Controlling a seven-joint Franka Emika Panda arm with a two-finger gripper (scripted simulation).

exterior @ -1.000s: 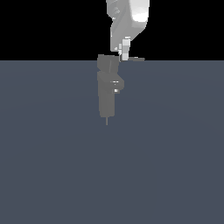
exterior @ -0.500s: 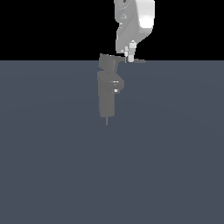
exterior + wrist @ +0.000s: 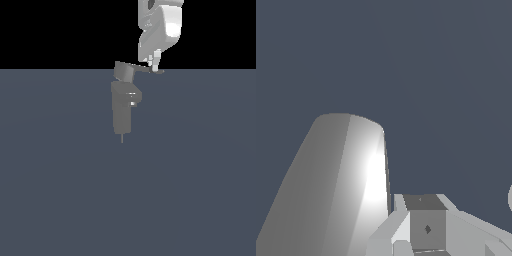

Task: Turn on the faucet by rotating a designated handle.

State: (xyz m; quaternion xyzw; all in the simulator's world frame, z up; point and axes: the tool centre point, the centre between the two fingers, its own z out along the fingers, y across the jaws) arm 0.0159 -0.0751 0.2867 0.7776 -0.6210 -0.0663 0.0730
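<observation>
In the exterior view the matte grey faucet (image 3: pixel 122 114) stands upright on the dark floor, its stubby spout (image 3: pixel 135 96) pointing to the exterior view's right. On top sits a wedge hub from which the thin flat handle (image 3: pixel 149 70) reaches right. My white gripper (image 3: pixel 153 65) hangs from above with its fingertips at the handle's outer end, touching or nearly so. The fingers look closed together, with nothing between them. In the wrist view a large pale grey faucet part (image 3: pixel 336 185) looms right beside my gripper (image 3: pixel 425 220); I cannot tell which part it is.
A flat dark blue-grey floor (image 3: pixel 200 190) spreads all around the faucet, with a black background above its far edge. Nothing else stands in view.
My gripper has shifted to the exterior view's right and slightly down along the handle, ending at its outer end. The handle's tip sits a little lower in the picture.
</observation>
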